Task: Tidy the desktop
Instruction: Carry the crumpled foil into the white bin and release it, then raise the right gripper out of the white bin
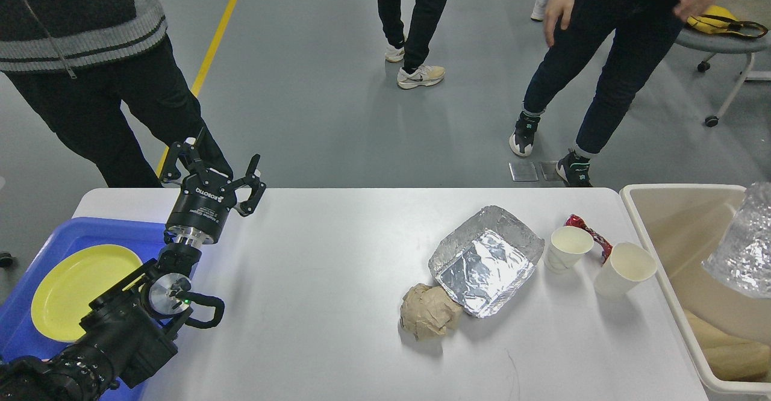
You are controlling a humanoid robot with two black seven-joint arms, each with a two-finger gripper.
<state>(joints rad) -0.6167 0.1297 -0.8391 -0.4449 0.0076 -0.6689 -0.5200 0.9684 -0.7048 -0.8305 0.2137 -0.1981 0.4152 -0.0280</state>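
On the white surface (pixel 313 280), a foil tray (pixel 485 259), crumpled paper (pixel 429 312), two cups (pixel 567 247) and a wrapper (pixel 587 229) are left. The left gripper (pixel 212 169) is held with fingers wide apart and empty; the right gripper is not seen.

floor (pixel 313 88): grey, glossy | yellow line (pixel 211 52): diagonal, upper left | wheeled chair (pixel 723 46): top right

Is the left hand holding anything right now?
No. The left hand hangs open over the desktop near the blue tray, nothing between its fingers.
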